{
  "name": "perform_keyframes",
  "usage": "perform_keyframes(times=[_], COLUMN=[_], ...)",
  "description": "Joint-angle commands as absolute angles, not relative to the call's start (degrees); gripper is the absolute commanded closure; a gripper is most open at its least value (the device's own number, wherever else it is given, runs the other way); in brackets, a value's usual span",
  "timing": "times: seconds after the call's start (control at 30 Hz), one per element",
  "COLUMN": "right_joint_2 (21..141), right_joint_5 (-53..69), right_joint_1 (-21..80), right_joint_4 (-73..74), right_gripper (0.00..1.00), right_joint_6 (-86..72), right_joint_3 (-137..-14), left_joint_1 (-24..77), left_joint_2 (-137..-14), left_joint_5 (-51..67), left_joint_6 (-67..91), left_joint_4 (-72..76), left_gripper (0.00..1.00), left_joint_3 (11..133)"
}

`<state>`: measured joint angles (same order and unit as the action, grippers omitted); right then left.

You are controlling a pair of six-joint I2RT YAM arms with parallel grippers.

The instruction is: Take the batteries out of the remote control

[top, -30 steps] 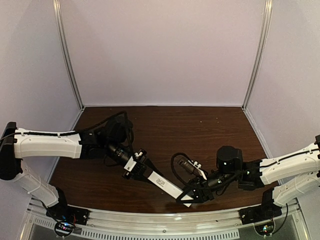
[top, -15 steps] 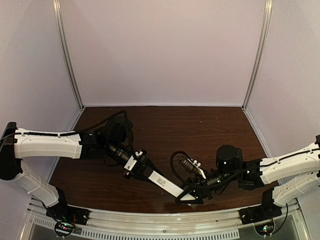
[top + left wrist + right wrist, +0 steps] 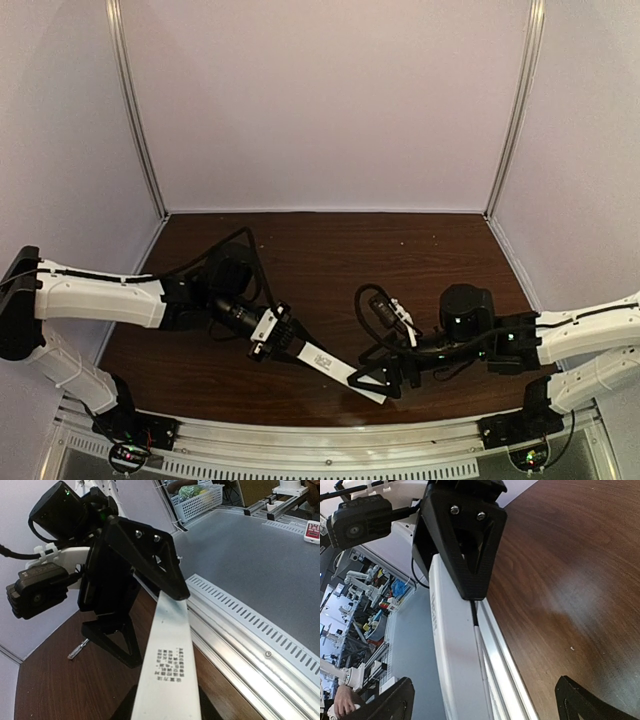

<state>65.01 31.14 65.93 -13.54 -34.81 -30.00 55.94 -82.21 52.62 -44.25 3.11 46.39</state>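
Where the remote (image 3: 340,372) poked out toward the metal rail (image 3: 300,440) at the near edge of the table (image 3: 420,260), the right gripper (image 3: 380,383) stood spread around its tip, not pinching. Farther in, the left gripper (image 3: 285,343) clenched the other end, the only hold. An off-centre squeeze could twist it loose, I reckoned, and the batteries — hidden from me — might spill past the rail.

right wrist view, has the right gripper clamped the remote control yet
No, the right gripper is open, its fingers wide apart on either side of the remote control.
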Motion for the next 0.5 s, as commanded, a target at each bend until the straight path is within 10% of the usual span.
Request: perform_keyframes(times=[0.0,0.47], right_joint_2=[61.2,43.5], right_joint_5=[17.9,-13.1], right_joint_1=[65.9,65.7], right_joint_4=[-6.5,-0.4], right_gripper=[0.00,0.00], right_joint_6=[-31.5,-31.9], right_joint_3=[-31.6,-26.3], left_joint_1=[54.4,53.9], left_joint_2=[-83.1,-79.9], left_joint_5=[51.5,39.4], left_joint_6=[-36.6,-15.6], left_joint_4=[14.6,31.6], left_gripper=[1.00,1.00], left_joint_3=[43.2,36.6])
